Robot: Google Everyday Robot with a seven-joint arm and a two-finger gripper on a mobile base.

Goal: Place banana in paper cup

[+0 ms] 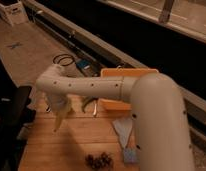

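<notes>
The tool hangs pointing down over the left part of the wooden surface. It sits below the wrist of the white arm, which reaches across from the right. Whether the tool is apart or together cannot be told. A pale yellow tapered shape at its tip may be the banana, but this is not certain. An orange bin sits behind the arm. A dark cluster lies near the surface's front edge.
</notes>
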